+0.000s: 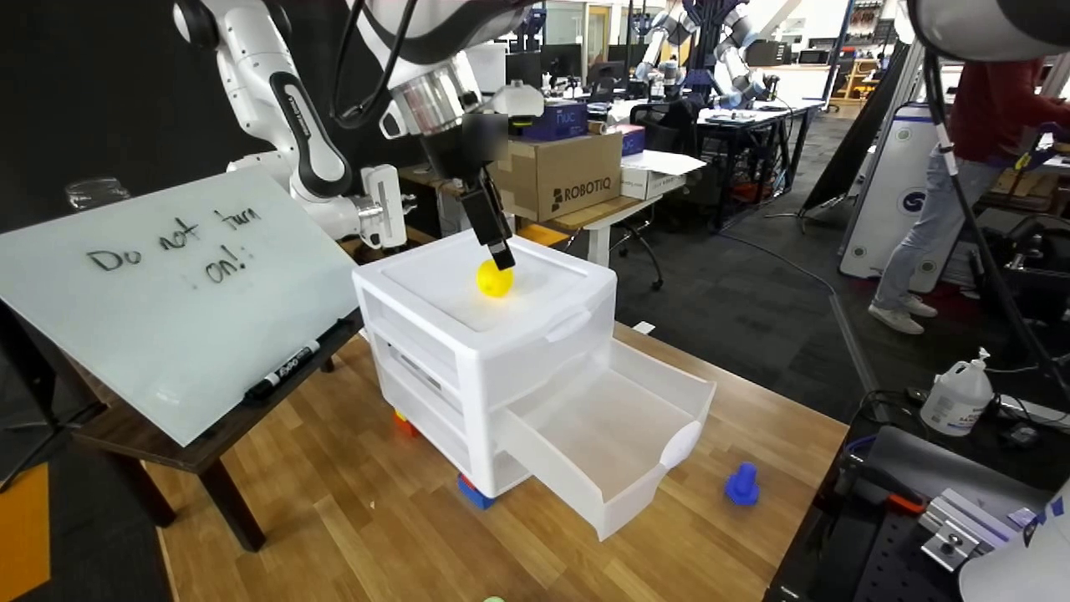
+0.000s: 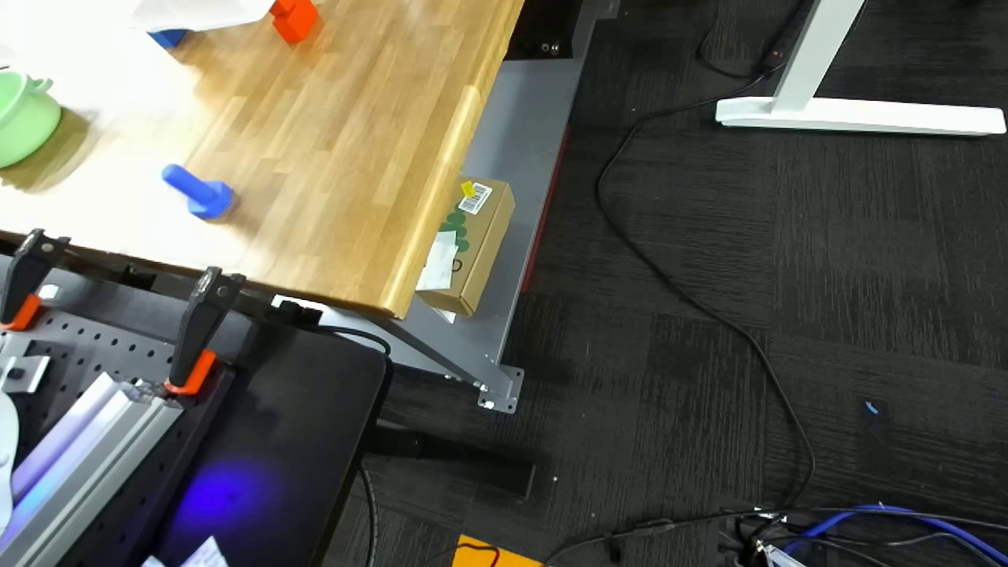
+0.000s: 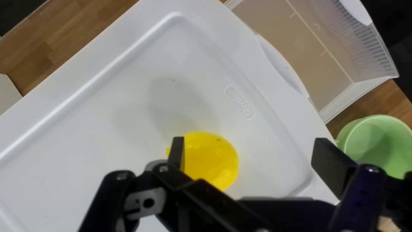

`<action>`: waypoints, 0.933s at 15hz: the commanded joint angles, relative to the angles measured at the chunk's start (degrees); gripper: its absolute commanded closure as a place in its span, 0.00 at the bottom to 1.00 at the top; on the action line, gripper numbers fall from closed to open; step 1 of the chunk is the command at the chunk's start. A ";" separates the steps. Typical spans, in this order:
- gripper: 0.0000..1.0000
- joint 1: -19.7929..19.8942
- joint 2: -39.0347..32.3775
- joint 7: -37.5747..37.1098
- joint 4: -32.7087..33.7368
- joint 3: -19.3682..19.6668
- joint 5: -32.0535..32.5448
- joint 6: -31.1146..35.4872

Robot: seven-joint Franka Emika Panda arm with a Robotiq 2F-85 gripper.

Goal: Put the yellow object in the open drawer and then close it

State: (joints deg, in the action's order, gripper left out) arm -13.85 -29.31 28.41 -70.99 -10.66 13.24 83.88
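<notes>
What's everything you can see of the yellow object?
The yellow object is bright, rounded and shiny, perhaps plastic, with a small nub sticking out sideways and a tiny dark mark. It rests atop the white drawer unit. In the wrist view, one finger of the open gripper partly hides it; contact is unclear.

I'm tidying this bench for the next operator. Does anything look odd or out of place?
Yes: the white drawer unit appears propped on small colored blocks rather than flat on the wooden table, which looks makeshift. Its middle drawer is pulled out, but that fits the task. I see no spill or damage.
</notes>
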 commanded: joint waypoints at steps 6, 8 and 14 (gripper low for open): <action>0.00 0.01 -1.35 0.28 2.27 0.11 0.06 -1.80; 0.00 0.02 -1.35 0.28 2.34 0.11 0.06 -1.89; 0.00 1.06 -0.87 2.99 1.94 -0.77 -2.28 0.21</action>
State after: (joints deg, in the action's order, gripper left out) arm -13.82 -30.66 28.94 -68.62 -10.60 12.64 82.25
